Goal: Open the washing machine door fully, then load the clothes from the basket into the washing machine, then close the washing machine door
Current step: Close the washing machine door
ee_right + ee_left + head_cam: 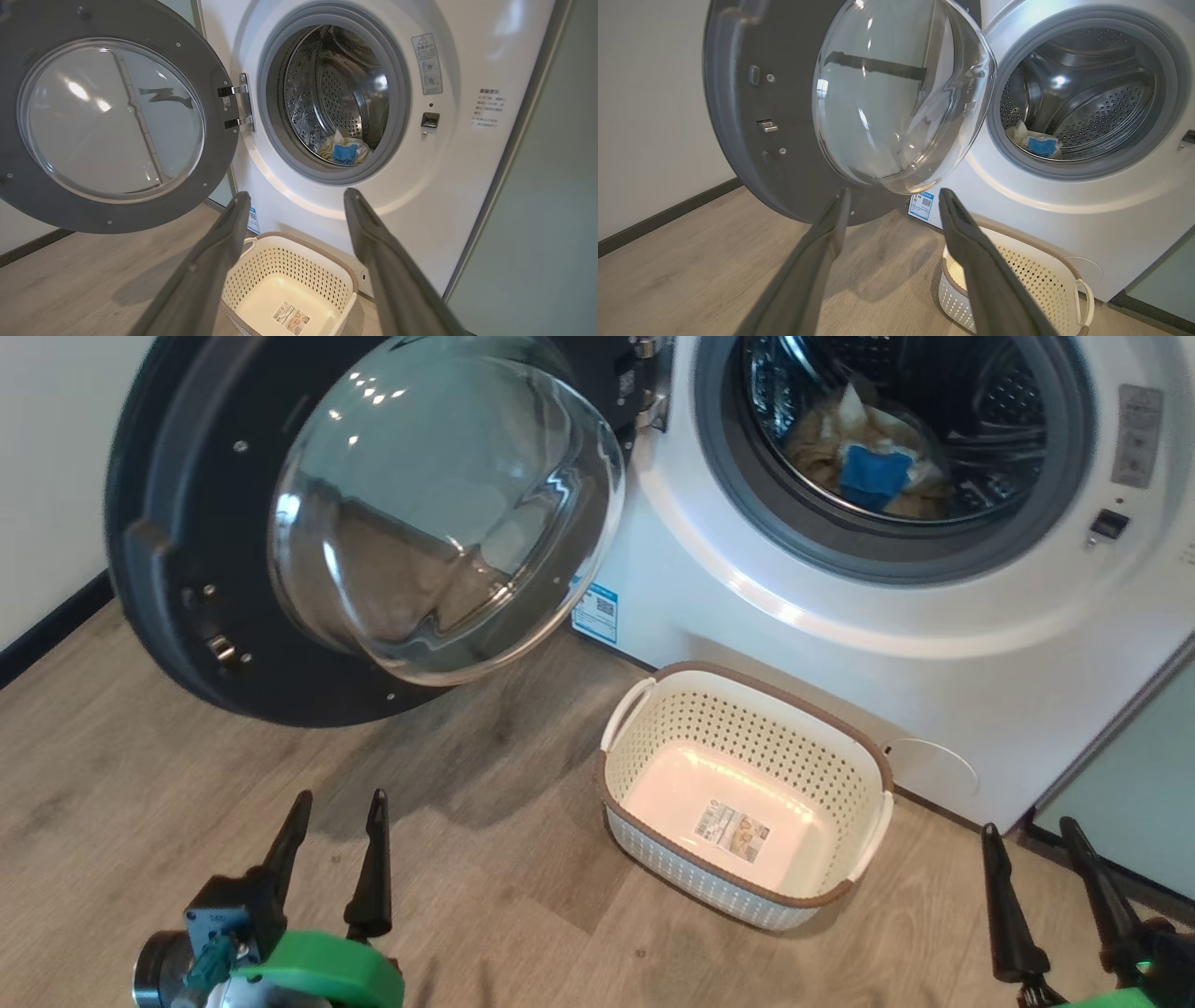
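Observation:
The white washing machine (775, 616) (1064, 219) (444, 196) stands with its round black door (187, 569) (733, 121) (224, 154) swung wide to the left. The clothes (864, 462) (1038, 144) (343, 151), pale yellow with a blue piece on top, lie in the steel drum. On the floor before the machine sits the cream basket (859, 756) (1045, 280) (336, 280), holding nothing but its label. My left gripper (338, 807) (893, 196) is open low at the left, short of the door. Low at the right, my right gripper (1027, 835) (295, 198) is open too, right of the basket.
A white wall with a dark skirting (51, 621) runs behind the door at the left. A pale green cabinet panel (1134, 775) (546, 210) adjoins the machine on the right. Wooden floor (140, 784) stretches between the grippers and the door.

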Controlling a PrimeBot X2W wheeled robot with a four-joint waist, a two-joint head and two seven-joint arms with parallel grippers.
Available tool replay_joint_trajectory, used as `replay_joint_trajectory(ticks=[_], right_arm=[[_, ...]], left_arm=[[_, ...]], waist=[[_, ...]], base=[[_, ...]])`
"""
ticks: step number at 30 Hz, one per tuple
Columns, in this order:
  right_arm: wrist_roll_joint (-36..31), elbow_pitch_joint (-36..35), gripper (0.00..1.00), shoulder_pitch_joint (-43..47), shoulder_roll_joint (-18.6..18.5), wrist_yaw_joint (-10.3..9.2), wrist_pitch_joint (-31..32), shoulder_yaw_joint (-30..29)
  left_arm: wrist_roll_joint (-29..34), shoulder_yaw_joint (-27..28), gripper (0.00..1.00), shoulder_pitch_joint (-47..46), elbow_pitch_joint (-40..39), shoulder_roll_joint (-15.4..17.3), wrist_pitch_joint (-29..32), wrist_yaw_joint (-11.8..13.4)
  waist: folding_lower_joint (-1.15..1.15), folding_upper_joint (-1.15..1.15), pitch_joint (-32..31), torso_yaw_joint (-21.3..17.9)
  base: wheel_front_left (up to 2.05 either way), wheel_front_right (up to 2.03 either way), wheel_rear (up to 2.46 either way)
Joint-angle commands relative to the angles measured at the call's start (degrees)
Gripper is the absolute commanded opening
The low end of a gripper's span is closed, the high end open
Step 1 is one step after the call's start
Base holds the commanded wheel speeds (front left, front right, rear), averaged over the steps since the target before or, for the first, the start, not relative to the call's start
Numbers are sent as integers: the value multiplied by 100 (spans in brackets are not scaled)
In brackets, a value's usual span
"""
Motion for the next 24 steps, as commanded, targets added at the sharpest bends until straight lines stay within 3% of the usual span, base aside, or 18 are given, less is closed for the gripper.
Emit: replay_joint_trajectory(ticks=[1, 12, 13, 15, 16, 18, 24], right_arm=[[-45, -158, 100, -130, -74, -16, -2, 146], [-6, -86, 100, -111, -79, -16, -5, 293], [-5, -83, 100, -110, -85, -16, -5, 301], [-1, -79, 100, -110, -97, -16, -3, 311], [2, -77, 100, -111, -103, -16, -3, 315], [6, -75, 100, -113, -107, -16, -3, 318], [17, -61, 100, -100, -91, -16, -7, 334]], left_arm=[[38, 197, 100, -132, -201, 30, -36, -9], [31, 198, 100, -64, -198, 43, -36, -20], [31, 197, 92, -61, -194, 41, -36, -19], [33, 193, 48, -55, -192, 38, -36, -18], [32, 193, 37, -50, -193, 36, -36, -17], [7, 188, 0, -36, -194, 34, -35, -34], [-100, 153, 0, -9, -200, 75, 23, -133]], waist=[[0, 0, -37, 84], [0, 0, -117, 130], [0, 0, -124, 128], [0, 0, -133, 123], [0, 0, -139, 118], [0, 0, -145, 107], [0, 0, -172, 78]], base=[[0, 0, 0], [0, 0, 0], [0, 0, 0], [0, 0, 0], [0, 0, 0], [0, 0, 0], [0, 0, 0]])
